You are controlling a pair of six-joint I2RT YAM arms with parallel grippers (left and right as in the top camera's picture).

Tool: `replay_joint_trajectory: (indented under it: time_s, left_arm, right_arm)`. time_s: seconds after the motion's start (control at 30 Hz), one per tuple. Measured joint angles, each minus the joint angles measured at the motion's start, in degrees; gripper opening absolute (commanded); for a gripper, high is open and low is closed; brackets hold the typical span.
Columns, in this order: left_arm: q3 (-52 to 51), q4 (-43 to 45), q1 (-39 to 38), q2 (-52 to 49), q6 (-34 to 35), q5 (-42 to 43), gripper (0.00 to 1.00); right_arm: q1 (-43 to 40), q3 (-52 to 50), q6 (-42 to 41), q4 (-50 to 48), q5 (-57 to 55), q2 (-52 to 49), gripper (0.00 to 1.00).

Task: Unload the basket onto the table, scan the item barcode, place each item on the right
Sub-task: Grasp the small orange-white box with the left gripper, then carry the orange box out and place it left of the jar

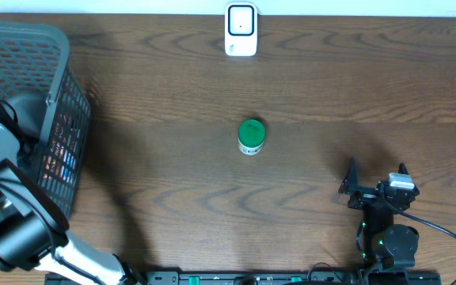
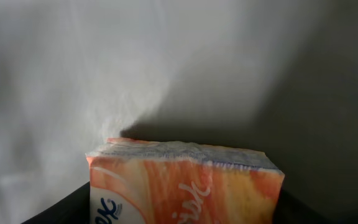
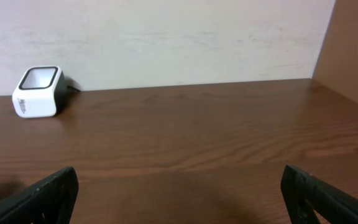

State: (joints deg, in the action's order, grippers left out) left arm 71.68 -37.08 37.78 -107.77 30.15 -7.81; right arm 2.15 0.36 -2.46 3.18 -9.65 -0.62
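Observation:
An orange and white tissue pack [image 2: 185,183] with white lettering fills the space between my left gripper's [image 2: 184,210] dark fingers [image 2: 58,208], which press on both of its sides. In the overhead view the left arm [image 1: 6,138] reaches into the grey mesh basket [image 1: 54,71], and its jaws are hidden there. No barcode shows on the pack. The white scanner [image 1: 241,30] stands at the table's far edge, also visible as a white scanner [image 3: 38,92] at the far left. My right gripper [image 1: 377,176] rests open near the front right, holding nothing [image 3: 179,199].
A small jar with a green lid [image 1: 251,136] stands upright mid-table. The basket holds other colourful packages [image 1: 62,162]. A pale wall [image 3: 166,37] backs the table behind the scanner. The brown wooden table top [image 1: 172,198] lies between basket and right arm.

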Motion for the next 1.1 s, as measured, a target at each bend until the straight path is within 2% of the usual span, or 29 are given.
replay_joint_trajectory:
  time_s: [0.13, 0.37, 0.5, 0.63, 0.77, 0.87, 0.97, 1.1]
  left_arm:
    - [-0.8, -1.1, 0.0, 7.5, -0.4, 1.1, 0.68]
    - [0.7, -0.7, 0.0, 32.2, -0.5, 3.7, 0.68]
    - [1.0, -1.2, -0.1, 43.2, -0.4, 11.2, 0.69]
    - [1.0, -3.2, -1.8, 49.9, 0.0, 22.0, 0.68]
    - [1.0, -5.9, -7.2, 52.1, 0.0, 31.0, 0.68]
    - [1.0, -9.2, -13.8, 51.6, 0.0, 33.7, 0.69]
    - [0.9, -12.0, -21.2, 49.9, 0.0, 33.8, 0.68]
    - [0.1, -14.0, -31.8, 45.7, 0.0, 29.7, 0.69]
  right_arm:
    - [0.0, 0.0, 0.0, 0.0, 0.0, 0.0, 0.99]
    - [0.0, 0.0, 0.0, 0.0, 0.0, 0.0, 0.99]
    - [0.0, 0.0, 0.0, 0.0, 0.0, 0.0, 0.99]
    - [0.0, 0.0, 0.0, 0.0, 0.0, 0.0, 0.99]
    - [0.0, 0.0, 0.0, 0.0, 0.0, 0.0, 0.99]
    - [0.0, 0.0, -0.1, 0.0, 0.0, 0.0, 0.99]
    - [0.0, 0.0, -0.1, 0.0, 0.0, 0.0, 0.99]
    - [0.0, 0.0, -0.1, 0.0, 0.0, 0.0, 0.99]
